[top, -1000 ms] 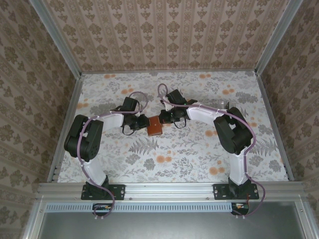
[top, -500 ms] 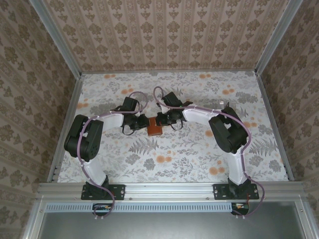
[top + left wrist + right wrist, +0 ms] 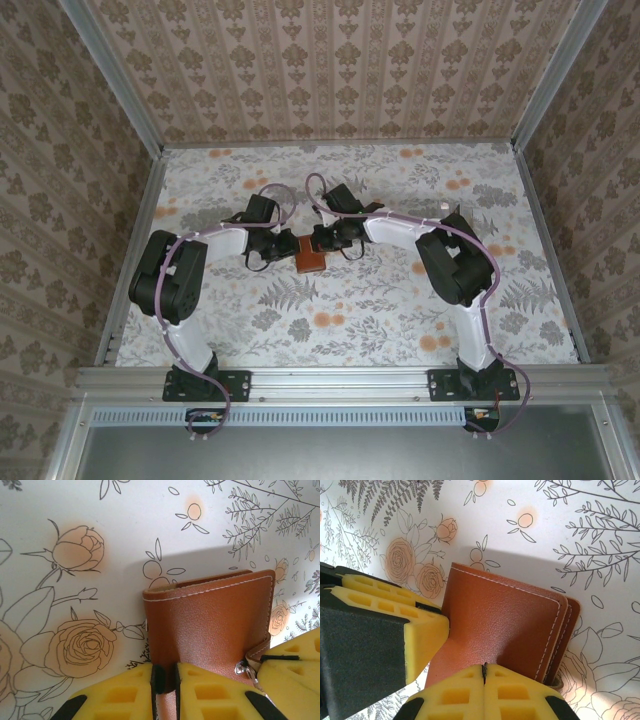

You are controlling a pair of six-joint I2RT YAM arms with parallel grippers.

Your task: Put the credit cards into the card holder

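Opening step: left gripper (image 3: 165, 669) pinches the closed card holder (image 3: 210, 620) at its 9 o'clock, right gripper (image 3: 484, 668) pinching its edge at 1 o'clock; next, pry it open.

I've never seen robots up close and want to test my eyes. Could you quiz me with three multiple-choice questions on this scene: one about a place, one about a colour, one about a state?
1. Where is the card holder?
A) on the metal rail
B) mid-table, between the left hand and the right hand
C) in the far right corner
2. What colour is it?
A) blue
B) black
C) reddish-brown
3. The right hand's fingers are:
A) nearly shut
B) spread wide
C) around a cup
Answers: B, the top view shows both hands meeting at it; C, both wrist views show it brown; A, they pinch the holder's edge with barely a gap.
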